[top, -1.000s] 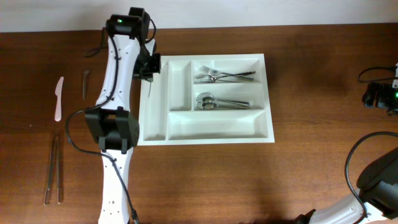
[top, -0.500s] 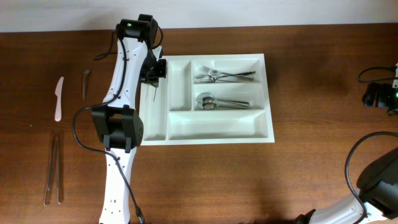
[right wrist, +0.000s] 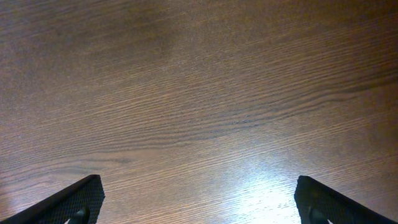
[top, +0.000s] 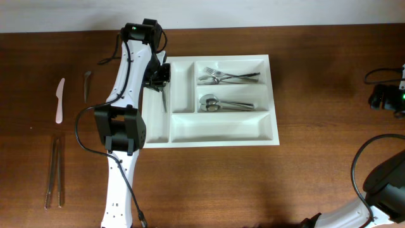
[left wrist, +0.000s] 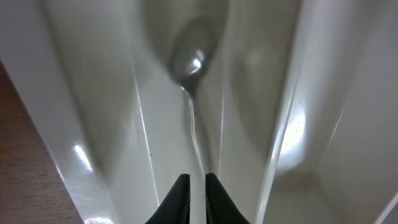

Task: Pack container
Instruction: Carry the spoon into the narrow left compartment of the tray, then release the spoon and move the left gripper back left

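- Far left of the overhead view, on the worktop (top: 25, 145): a white knife (top: 59, 100) and, lower down, tongs (top: 54, 172), both lying up-down in the frame, well apart from the container (top: 221, 126).
- Upper left of centre: left gripper (left wrist: 198, 198) over the container's leftmost narrow compartment, fingers (left wrist: 179, 202) nearly together and, by the look of it, starting to let go of the handle of a spoon (left wrist: 193, 59).
- Spoon pointing away from the fingertips, bowl foremost, down into that compartment; long axis in line with the compartment's length. Bowl touching the floor or not: cannot tell.
- Centre: container flat on the worktop, forks (top: 228, 76) and spoons (top: 221, 104) already in its two upper long compartments.
- Judged next: parting the fingers further to leave the spoon where it points, with no sideways shift called for.
- Far right: right gripper (right wrist: 199, 205), fingers wide apart over bare wood, holding nothing, well apart from the container. Left arm by far the nearer.
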You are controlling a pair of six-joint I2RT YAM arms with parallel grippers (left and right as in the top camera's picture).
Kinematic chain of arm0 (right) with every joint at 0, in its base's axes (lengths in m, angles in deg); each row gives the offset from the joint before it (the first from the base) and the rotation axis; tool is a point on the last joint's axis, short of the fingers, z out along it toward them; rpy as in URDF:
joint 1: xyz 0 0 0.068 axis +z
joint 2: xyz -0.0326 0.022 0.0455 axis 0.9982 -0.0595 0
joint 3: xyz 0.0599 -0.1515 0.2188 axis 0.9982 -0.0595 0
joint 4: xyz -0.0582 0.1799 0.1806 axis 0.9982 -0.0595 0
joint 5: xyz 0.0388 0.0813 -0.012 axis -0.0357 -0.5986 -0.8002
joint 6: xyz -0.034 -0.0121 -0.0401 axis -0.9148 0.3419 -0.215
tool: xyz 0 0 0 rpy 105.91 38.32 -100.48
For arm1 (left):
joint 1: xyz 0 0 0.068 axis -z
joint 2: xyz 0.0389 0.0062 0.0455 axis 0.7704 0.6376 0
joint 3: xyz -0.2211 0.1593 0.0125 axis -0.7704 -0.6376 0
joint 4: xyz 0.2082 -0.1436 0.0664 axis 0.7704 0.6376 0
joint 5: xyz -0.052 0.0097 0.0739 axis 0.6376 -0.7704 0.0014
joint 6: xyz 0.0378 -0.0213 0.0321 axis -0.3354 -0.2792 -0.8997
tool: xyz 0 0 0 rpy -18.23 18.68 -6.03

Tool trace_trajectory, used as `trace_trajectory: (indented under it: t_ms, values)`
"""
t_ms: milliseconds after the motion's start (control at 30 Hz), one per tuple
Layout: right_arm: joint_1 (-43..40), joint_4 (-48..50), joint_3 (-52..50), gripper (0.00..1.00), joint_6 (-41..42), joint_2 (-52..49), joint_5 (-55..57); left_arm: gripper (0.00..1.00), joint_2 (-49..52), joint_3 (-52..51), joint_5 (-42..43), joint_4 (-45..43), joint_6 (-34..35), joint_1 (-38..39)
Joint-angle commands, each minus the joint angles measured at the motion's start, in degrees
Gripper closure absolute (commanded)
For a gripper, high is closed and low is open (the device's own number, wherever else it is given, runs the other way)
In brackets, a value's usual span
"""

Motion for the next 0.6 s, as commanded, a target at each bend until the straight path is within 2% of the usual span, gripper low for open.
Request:
trace_trajectory:
  t_ms: [0,333,433,500,533,567]
  values:
    - [-0.1,0.0,-0.3,0.01,0.1,-0.5,-0.7,0.89,0.3,-0.5,0.6,-0.3,0.3,-0.2]
    - [-0.1,0.0,-0.3,0.01,0.1,-0.5,-0.7,0.87,0.2,0.4,0.6,-3.5,-0.3,-0.2]
    - [-0.1,0.0,-0.3,0.01,0.1,-0.5,-0.7,0.75,0.0,2.3,0.5,-2.9,-1.5,-0.8]
    - [-0.1,0.0,-0.3,0.01,0.1,-0.5,-0.7,0.71,-0.4,3.8,0.0,-2.8,-2.0,-1.5]
    - [-0.1,0.0,-0.3,0.01,0.1,-0.5,-0.7,0.67,-0.5,4.3,0.0,-2.8,-2.6,-1.9]
    - [-0.1,0.0,-0.3,0.01,0.1,-0.5,-0.7,0.56,-0.8,5.0,0.0,-2.9,-3.6,-2.5]
